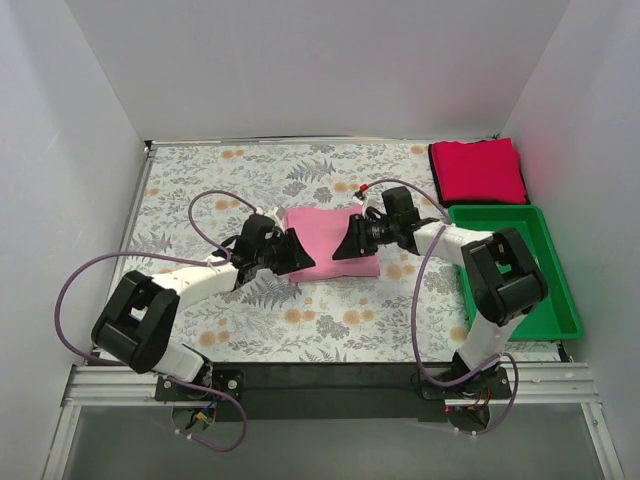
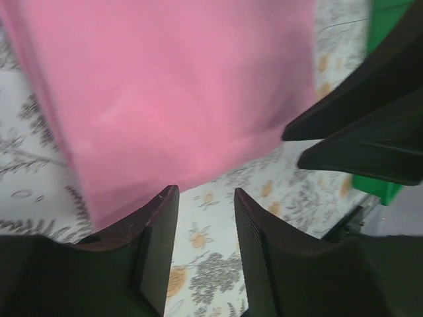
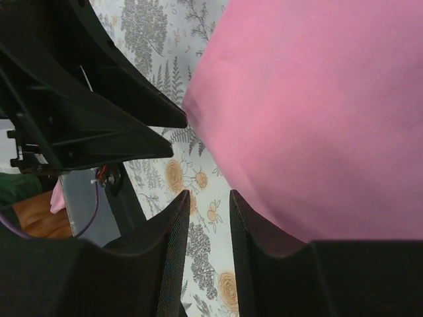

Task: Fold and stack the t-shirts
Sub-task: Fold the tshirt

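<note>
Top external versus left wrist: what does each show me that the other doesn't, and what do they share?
Only top external: the folded crimson shirt at the far right corner, and the whole outline of the pink shirt with an arm at each side. Only left wrist: the left hand up close, fingers apart, bare floral cloth between them, gripping nothing, with the shirt's edge just past the tips. Both: the pink shirt, the right hand, the floral cloth and part of the green bin.
</note>
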